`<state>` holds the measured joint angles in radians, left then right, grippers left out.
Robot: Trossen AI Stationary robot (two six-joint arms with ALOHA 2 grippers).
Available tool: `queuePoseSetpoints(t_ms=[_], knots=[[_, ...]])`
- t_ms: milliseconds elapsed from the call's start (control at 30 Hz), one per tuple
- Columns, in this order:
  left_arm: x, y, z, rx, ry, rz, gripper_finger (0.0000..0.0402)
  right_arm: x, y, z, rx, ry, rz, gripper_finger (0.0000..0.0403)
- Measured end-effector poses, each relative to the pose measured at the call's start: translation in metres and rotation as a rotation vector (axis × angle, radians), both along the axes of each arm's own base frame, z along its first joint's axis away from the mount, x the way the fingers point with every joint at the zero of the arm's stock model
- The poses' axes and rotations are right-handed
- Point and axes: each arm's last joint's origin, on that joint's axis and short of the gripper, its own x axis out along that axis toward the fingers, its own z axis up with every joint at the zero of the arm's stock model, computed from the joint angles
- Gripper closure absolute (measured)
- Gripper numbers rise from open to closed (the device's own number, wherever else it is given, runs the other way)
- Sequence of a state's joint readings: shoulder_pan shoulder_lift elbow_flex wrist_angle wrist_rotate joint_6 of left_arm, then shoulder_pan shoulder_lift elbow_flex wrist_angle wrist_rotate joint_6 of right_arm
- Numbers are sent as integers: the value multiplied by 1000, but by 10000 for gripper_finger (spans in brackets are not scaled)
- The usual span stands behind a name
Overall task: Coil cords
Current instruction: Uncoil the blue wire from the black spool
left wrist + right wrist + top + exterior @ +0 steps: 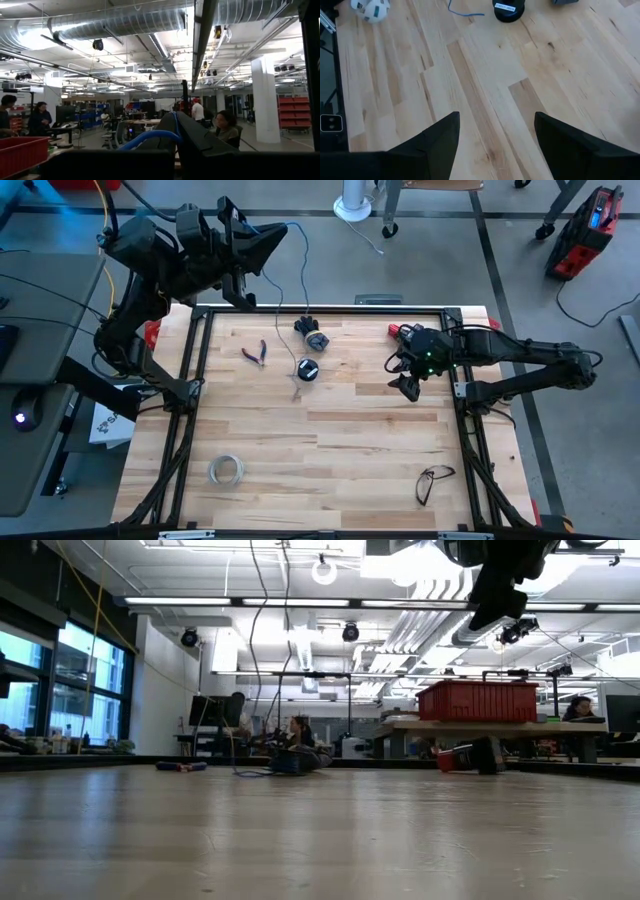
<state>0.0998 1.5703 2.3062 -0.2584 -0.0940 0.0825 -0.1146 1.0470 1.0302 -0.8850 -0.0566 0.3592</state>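
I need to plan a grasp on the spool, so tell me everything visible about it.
The spool is small, round and dark, with a pale label on its flat top, which faces up in the right wrist view. It sits flat on the wooden table, in the far half near the middle. A thin bluish wire runs from beside it past the table's far edge. No gripper touches it.

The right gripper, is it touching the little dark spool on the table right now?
Apart. The high view shows the right gripper well to the side of the spool, with bare table between them; the right wrist view shows open fingers and the spool far ahead.
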Motion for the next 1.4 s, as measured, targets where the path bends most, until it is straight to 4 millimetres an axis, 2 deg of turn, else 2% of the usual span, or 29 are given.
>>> queuePoseSetpoints(t_ms=[300,467,600,733,867,1100,1400], knots=[[0,0,-1,14,11,7,401,3,-1,2,-21,-36,-28,154],[-9,-1,0,34,37,20,401,4,-3,3,-56,-49,-71,154],[-19,-1,2,30,49,28,401,9,-4,9,-82,-125,-96,154],[-22,-1,2,16,58,22,401,22,-9,14,-136,-226,-154,154],[-21,-1,-1,13,86,22,401,47,-13,10,-149,-307,-178,154],[-22,0,-2,0,102,47,401,106,-16,-25,-156,-343,-161,154],[-37,1,3,-23,86,136,401,161,-14,-92,-141,-302,-61,154]])
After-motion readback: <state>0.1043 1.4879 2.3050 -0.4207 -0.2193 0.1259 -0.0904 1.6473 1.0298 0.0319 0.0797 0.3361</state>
